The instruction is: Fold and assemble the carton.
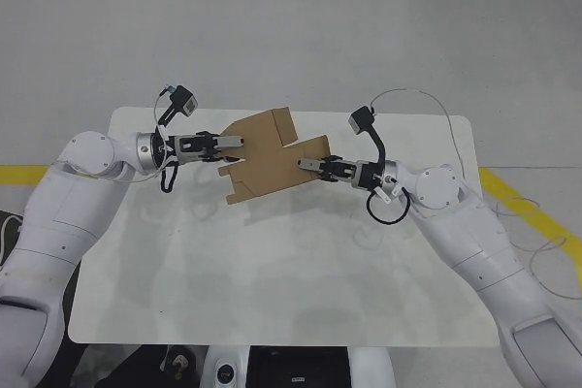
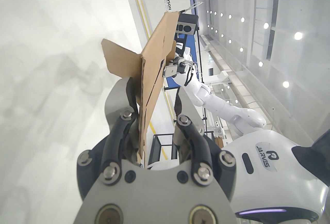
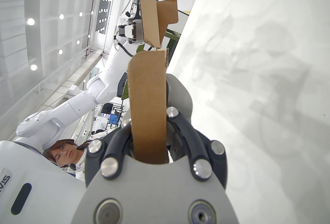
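Observation:
The carton (image 1: 270, 157) is a flat brown cardboard blank held above the white table (image 1: 272, 281), with a folded flap (image 2: 121, 62) sticking out toward the table. My left gripper (image 1: 237, 143) is at the carton's left edge. In the left wrist view this gripper (image 2: 154, 89) is open: the sheet (image 2: 154, 54) lies edge-on against one finger (image 2: 123, 96), and a gap separates it from the other. My right gripper (image 1: 307, 164) is at the opposite edge. In its own view the right gripper (image 3: 150, 85) is shut on a curved flap (image 3: 147, 106) that fills the space between its fingers.
The table's far edge (image 1: 291, 110) runs just behind the carton. A wide stretch of bare tabletop lies in front of it. A loose cable (image 1: 436, 102) loops over the table's far right corner. Yellow floor tape (image 1: 10, 175) runs beside the table.

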